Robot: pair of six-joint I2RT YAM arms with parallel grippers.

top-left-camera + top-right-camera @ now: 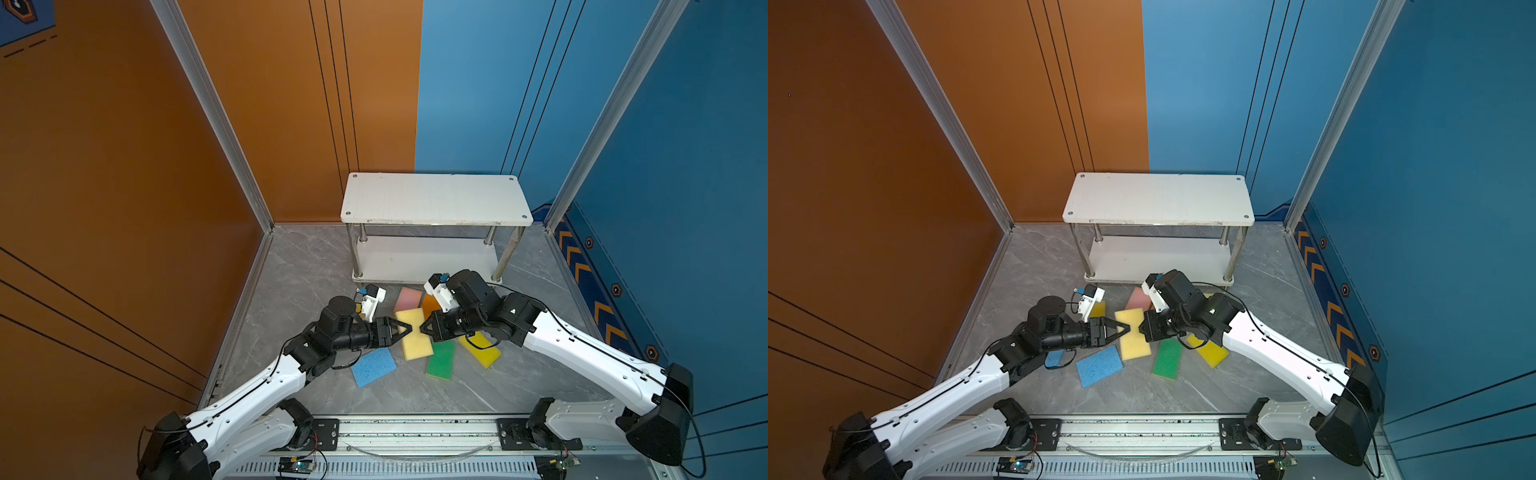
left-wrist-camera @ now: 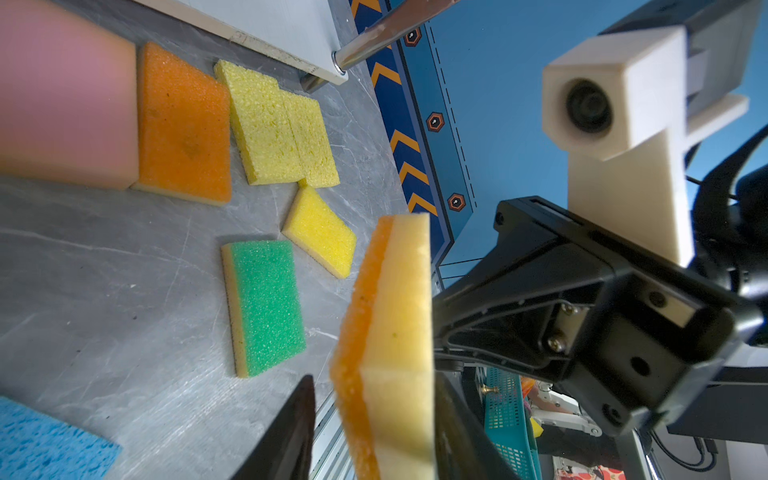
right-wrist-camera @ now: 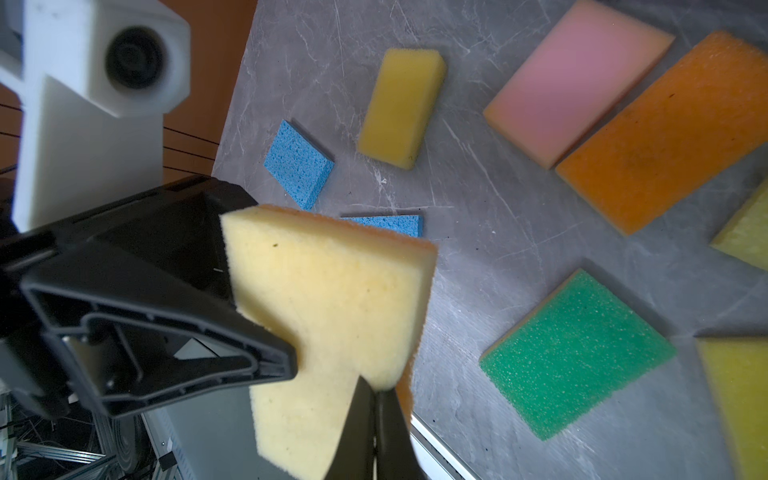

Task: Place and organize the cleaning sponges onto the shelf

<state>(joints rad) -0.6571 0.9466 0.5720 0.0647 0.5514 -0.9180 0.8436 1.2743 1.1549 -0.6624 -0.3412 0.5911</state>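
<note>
**Item:** pale sponge (image 1: 415, 345), cream foam with an orange scouring layer on one face.

**Location:** lifted clear of the table (image 1: 299, 266), in front of the shelf (image 1: 432, 199), between the two claws. Both shelf boards look bare to us.

**Handling:** we judge it very light, soft and springy. It dents under a pinch, will not break, and its rough foam should not slip. We would take it across the thickness at a long edge, deep enough that the foam cannot fold out of the jaws. A hard squeeze only flattens it.

**Right claw** (image 1: 424, 327): clenched on one long edge of the pale sponge, with the foam crushed thin at the tips in the right wrist view.

**Left claw** (image 1: 401, 329): part open, astride the opposite edge. In the left wrist view one finger (image 2: 291, 432) stands just clear of the orange face and its mate lies against the cream face. We do not count this as a grip.

**Also on the table, lying flat and untouched:** green sponge (image 1: 441, 359), blue sponge (image 1: 373, 366), pink sponge (image 1: 408, 300).
</note>
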